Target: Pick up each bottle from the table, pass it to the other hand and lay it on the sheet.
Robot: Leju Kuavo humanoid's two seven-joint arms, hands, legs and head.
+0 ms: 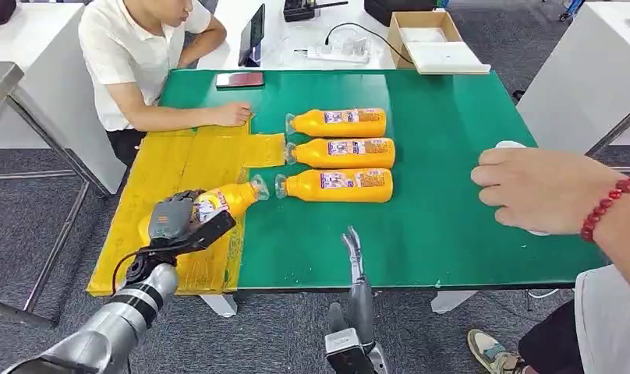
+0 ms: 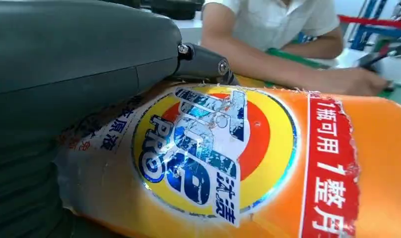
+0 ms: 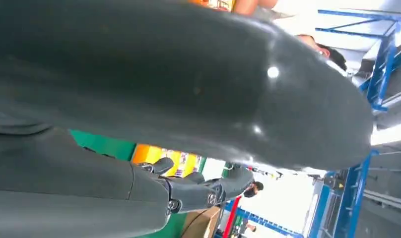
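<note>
While the left hand (image 1: 175, 220) grips an orange bottle (image 1: 226, 201) by its body, with the capped end pointing toward the green desk (image 1: 452, 156), the bottle sits over the near part of the yellow sheet (image 1: 179, 164), and the head view does not make plain whether it rests on the sheet or hangs just above it. The left wrist view shows the thick grey thumb (image 2: 64, 64) pressed across the torn label, so a glossy label and a rounded body could let the bottle roll or slip if the fingers loosen unevenly. Laid too close to the sheet's inner edge, it could roll off onto the green surface, since the cap already reaches about to that border. The right hand (image 1: 352, 253) hangs at the desk's near edge with its fingers stretched upward, apart and holding nothing; a careless lift from there could catch the desk edge. Three more bottles (image 1: 339, 154) lie side by side in a row on the green, the nearest close to the held bottle's cap, so a sweep of either arm might knock them out of line. A seated person's hand (image 1: 232, 114) rests on the sheet's far edge and another person's hand (image 1: 534, 189) lies on the desk at the right, both within reach of a wide swing.
</note>
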